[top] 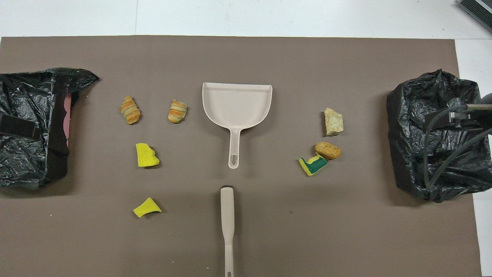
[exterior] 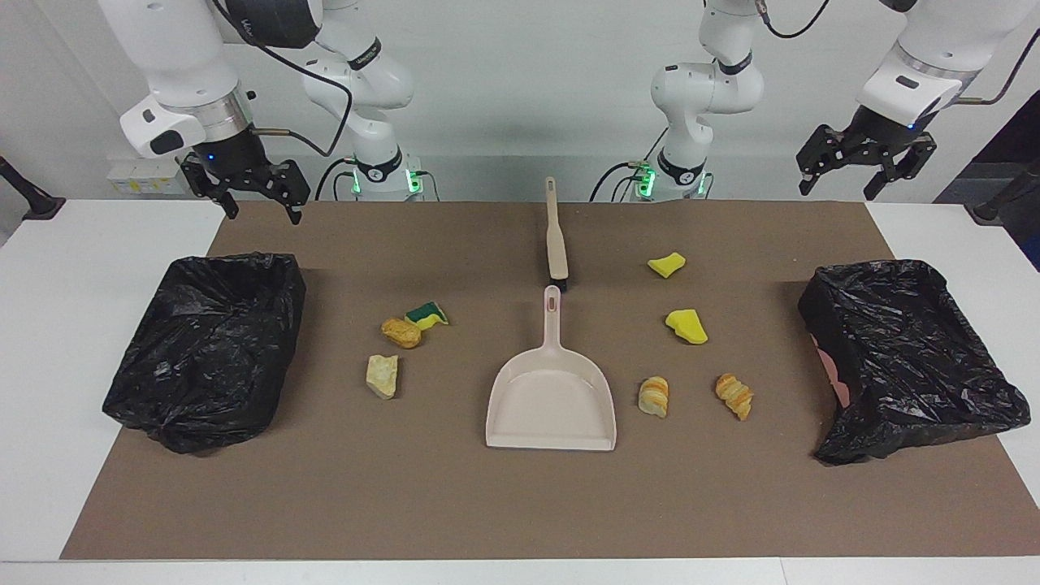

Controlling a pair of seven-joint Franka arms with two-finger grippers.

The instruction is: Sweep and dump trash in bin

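Trash scraps (exterior: pixel 687 326) are seen scattered on the counter (exterior: pixel 455 504) either side of the dustpan (exterior: pixel 552 402), brush (exterior: pixel 556 244) untouched; left gripper (exterior: pixel 863 162) and right gripper (exterior: pixel 248 187) are held high, fingers apart, bins (exterior: pixel 207 349) placed ready at both ends.

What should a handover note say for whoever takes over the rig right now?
Left gripper: open, raised at its end of the table, waiting.
Right gripper: open, raised near its bin, waiting.
Dustpan and brush lie mid-mat, untouched, the brush nearer the robots.
Trash: seven scraps all on the mat, four toward the left arm's bin, three toward the right arm's.
Done: nothing.
Left: pick up tools, sweep, dump.
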